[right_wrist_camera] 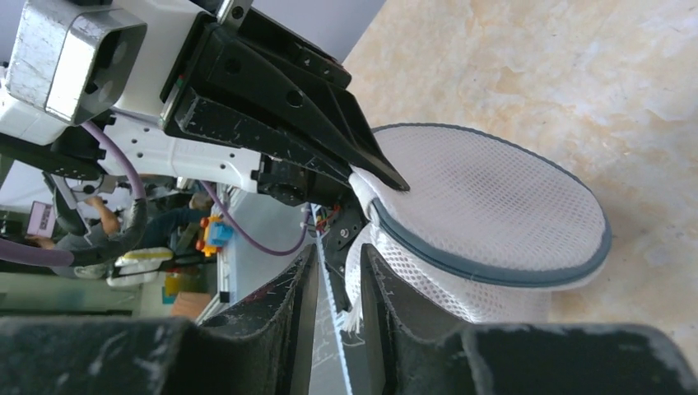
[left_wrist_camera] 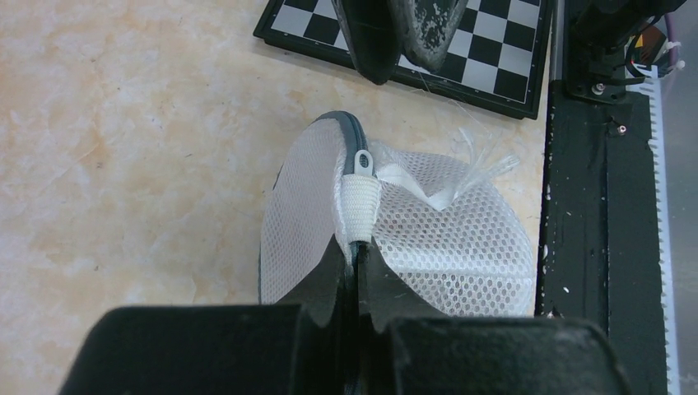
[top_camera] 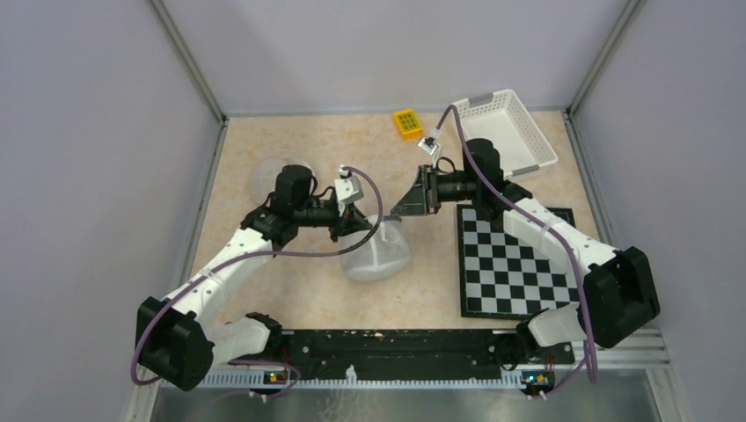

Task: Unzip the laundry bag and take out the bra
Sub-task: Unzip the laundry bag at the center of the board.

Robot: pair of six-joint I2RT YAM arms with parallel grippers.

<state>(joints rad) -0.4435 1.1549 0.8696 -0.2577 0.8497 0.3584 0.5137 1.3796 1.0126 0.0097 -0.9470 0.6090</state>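
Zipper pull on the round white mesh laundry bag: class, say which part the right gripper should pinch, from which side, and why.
Pinch the small pale zipper pull jutting beyond the white elastic cover that the left gripper clamps. Probably best from the side opposite that gripper, where its free end points.

Table (top_camera: 290, 294) with laundry bag (top_camera: 380, 257), chessboard (top_camera: 515, 268), basket (top_camera: 515, 132)
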